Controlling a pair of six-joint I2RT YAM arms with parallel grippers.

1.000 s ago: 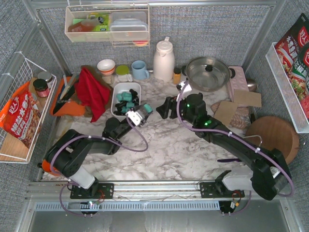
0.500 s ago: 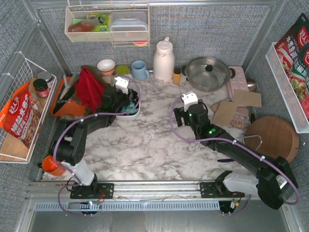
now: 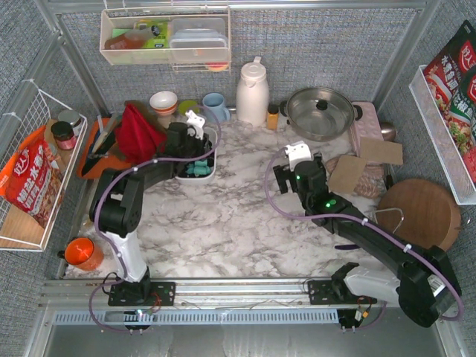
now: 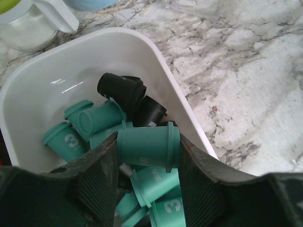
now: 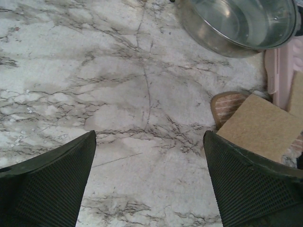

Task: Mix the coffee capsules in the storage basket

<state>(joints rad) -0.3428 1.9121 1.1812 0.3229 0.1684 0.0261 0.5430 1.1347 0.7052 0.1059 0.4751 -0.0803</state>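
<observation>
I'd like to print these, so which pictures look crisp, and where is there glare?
Left wrist view: the teal capsule in the left gripper is crisp; white glare streaks on the storage basket wall. Right wrist view: marble table sharp, steel pot shows bright reflections. Top view: even light, small things look grainy.

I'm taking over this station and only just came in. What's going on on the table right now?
The left gripper is shut on a teal-green cup-shaped coffee capsule, holding it sideways just above the small white rectangular tray. More teal-green capsules and a few black ones lie in the tray in a loose heap. The right gripper is open and holds nothing; it hangs over the marble tabletop, near the steel pot.
</observation>
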